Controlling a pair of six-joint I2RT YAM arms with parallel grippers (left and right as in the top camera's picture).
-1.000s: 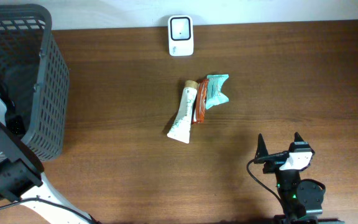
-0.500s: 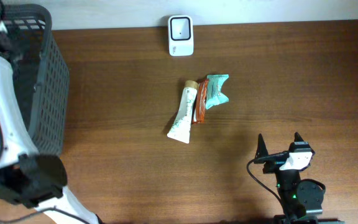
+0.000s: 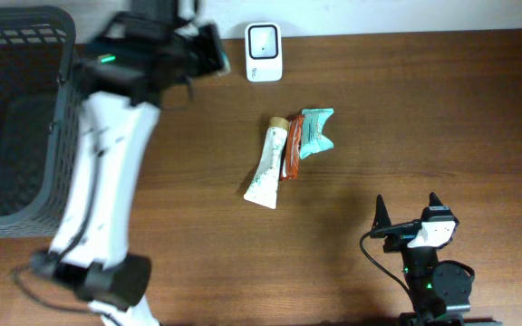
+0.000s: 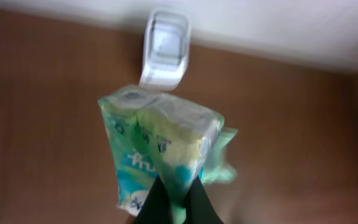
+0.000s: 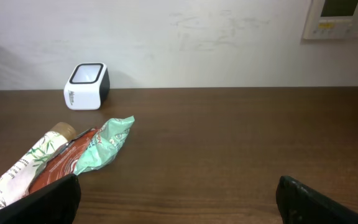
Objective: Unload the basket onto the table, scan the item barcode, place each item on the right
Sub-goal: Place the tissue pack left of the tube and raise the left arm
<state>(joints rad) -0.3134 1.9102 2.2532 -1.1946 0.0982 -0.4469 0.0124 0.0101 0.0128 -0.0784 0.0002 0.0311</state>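
**Packet in hand, scanner just ahead**

The left gripper [image 4: 174, 204] is pressed together on the lower edge of a green-and-white soft plastic packet [image 4: 163, 146], pinching it so that it stands up in front of the wrist camera; the small white box-shaped barcode scanner [image 4: 165, 50] sits just beyond it, near but apart, at the back edge of the brown wooden table [image 3: 442, 109]. From overhead, the left arm reaches across to a spot just left of the scanner; the packet itself is hidden under the arm there. The right gripper [image 3: 407, 201] rests at the near right, fingers spread wide with nothing between them.

The pick-up looks done; what is left, by my reading, is to let the packet go onto the table, beside the white tube; which face carries the barcode I cannot tell, as the wrist view is blurred. A white squeeze tube [image 3: 265, 167], a red-brown wrapper [image 3: 292, 156] and a teal pouch [image 3: 314, 131] lie touching one another mid-table, apparently unscanned; a dark grey mesh basket [image 3: 75, 118] stands at the left.
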